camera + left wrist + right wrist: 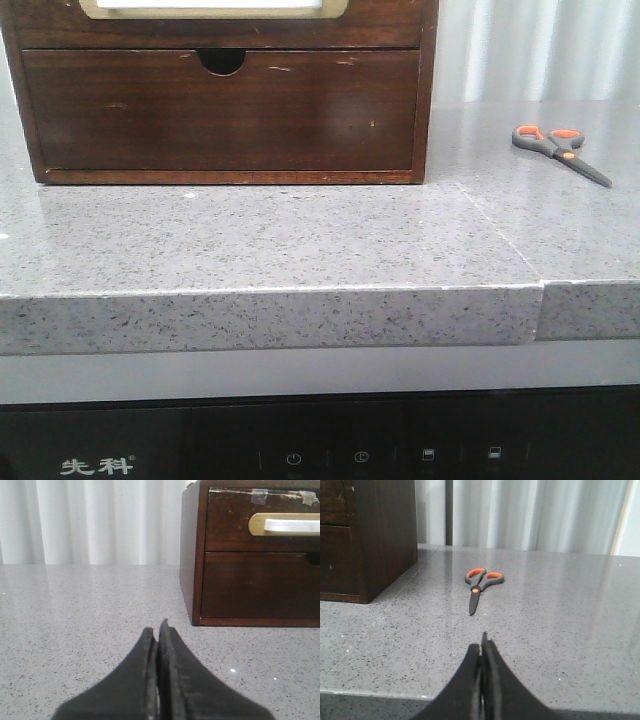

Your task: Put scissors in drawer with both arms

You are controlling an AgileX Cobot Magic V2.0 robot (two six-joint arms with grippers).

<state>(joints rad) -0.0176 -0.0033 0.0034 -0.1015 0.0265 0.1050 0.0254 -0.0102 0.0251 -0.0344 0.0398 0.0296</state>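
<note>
Front view: wooden cabinet (225,90) fills the upper left of the frame, standing on a grey speckled stone countertop (270,240). Its lower drawer with the half-round notch (220,110) is fully closed. Above it, only the bottom strip of the drawer (215,20) with the cream-rimmed white panel shows at the top edge; it sits flush with the cabinet front, so closed.

The scissors (560,152) lie flat on the countertop at the right of the frame, well apart from the cabinet. Blades closed, handles toward the upper left, tip toward the lower right. Nothing touches them. Neither arm appears in this view. A dark appliance panel (320,445) with white characters runs along the bottom edge.

Left wrist view: left gripper (159,630) at bottom centre, fingers pressed together, nothing between them. The cabinet stands at the upper right, with the panelled drawer above the notched one, both closed. Two bits of clear tape (259,496) sit on the upper drawer's top edge. White curtain (100,520) behind.

Right wrist view: right gripper (482,647) at bottom centre, fingers clenched together, empty. The scissors lie at mid-frame just above the fingertips in the picture, apart from them, tip pointing toward the gripper. Cabinet side at the upper left.
</note>
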